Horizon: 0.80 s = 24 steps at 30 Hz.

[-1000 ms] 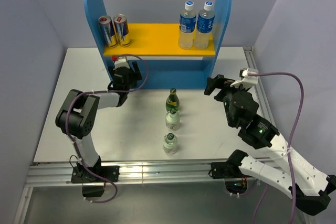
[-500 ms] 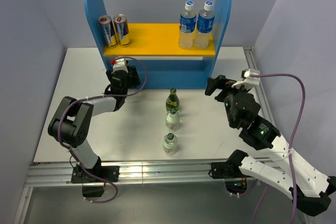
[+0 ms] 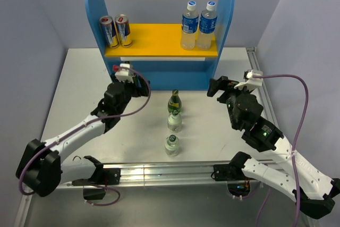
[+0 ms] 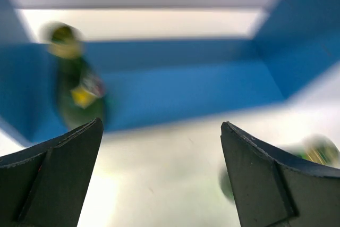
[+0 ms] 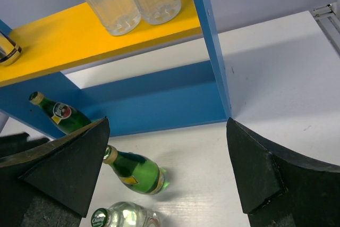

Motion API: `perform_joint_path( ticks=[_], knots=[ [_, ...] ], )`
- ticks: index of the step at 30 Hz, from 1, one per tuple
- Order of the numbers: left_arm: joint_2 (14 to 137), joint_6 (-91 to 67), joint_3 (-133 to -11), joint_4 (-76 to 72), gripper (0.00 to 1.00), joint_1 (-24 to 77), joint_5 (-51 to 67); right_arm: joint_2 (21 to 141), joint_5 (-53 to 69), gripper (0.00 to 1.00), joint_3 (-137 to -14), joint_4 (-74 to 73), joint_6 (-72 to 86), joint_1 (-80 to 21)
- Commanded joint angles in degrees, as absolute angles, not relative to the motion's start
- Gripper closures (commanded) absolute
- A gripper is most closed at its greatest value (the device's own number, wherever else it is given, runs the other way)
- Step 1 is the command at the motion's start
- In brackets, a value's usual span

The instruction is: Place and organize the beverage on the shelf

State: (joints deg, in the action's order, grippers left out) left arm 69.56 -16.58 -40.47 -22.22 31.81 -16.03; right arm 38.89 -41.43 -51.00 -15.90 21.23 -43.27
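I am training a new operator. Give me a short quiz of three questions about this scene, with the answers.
1. True or false: both plastic bottles stand on the yellow board.
2. How many bottles are on the table in front of the shelf? A) two B) three C) five
3. Fill in: the left tool is ___ and holds nothing.
Key: 1 true; 2 B; 3 open.

The green bottle (image 4: 77, 89) inside the shelf (image 4: 186, 94) is blurred. On the shelf, two water bottles (image 5: 109, 1) are cut off at the top edge of the right wrist view.
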Motion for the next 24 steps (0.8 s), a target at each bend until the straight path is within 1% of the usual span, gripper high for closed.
perform_joint_path(
  ticks=[1, 2, 5, 8, 11, 24],
  knots=[
    [65.84, -13.62, -36.92, -17.49, 0.01, 35.85, -6.51, 39.29, -41.75, 0.03, -50.63, -13.98, 21.62, -43.59],
    [64.96, -13.36, -35.43, -17.84, 0.01, 37.69, -3.89, 39.37, -41.75, 0.03, -50.71, -13.97, 21.62, -43.51],
    [65.03, -12.83, -33.84, -19.24, 0.01, 38.93, -0.98, 39.37, -41.84, 0.03, -50.63, -13.8, 21.62, -43.51],
    [66.79, -12.31, -34.45, -19.34, 0.01, 39.2, -0.44, 39.03, -41.92, 0.03, -50.71, -13.97, 21.71, -43.51],
    [69.42, -11.87, -35.68, -19.25, 0.01, 39.46, 3.5, 38.59, -42.27, 0.03, -50.63, -14.24, 21.53, -43.59],
    [81.29, -11.69, -39.72, -22.41, 0.01, 44.21, 3.69, 38.23, -42.36, 0.03, -50.1, -14.06, 21.8, -43.59]
  ],
)
